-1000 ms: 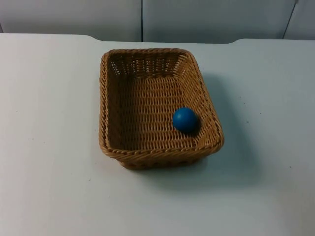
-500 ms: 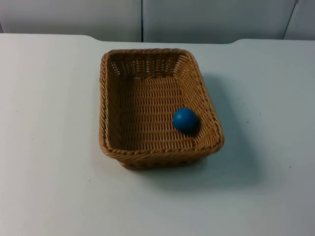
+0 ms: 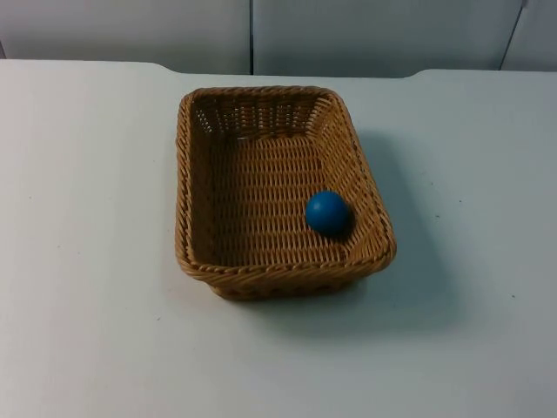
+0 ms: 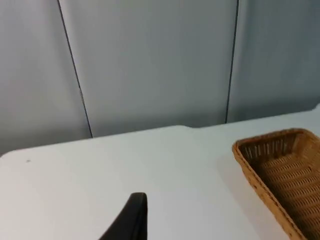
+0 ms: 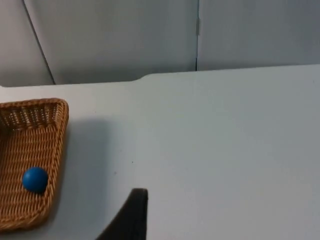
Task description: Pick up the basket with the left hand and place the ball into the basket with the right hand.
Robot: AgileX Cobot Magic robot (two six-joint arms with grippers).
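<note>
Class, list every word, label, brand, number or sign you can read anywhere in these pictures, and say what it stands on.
None: no readable text in any view.
The wicker basket, the blue ball lying inside it, the white table and the grey partition wall all carry no writing, label or number.

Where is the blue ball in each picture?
Top view: the blue ball lies inside the wicker basket, by its right wall near the front corner.
Left wrist view: not in it; one end of the basket is.
Right wrist view: the ball lies in the basket.
Shared landmark: the basket.
</note>
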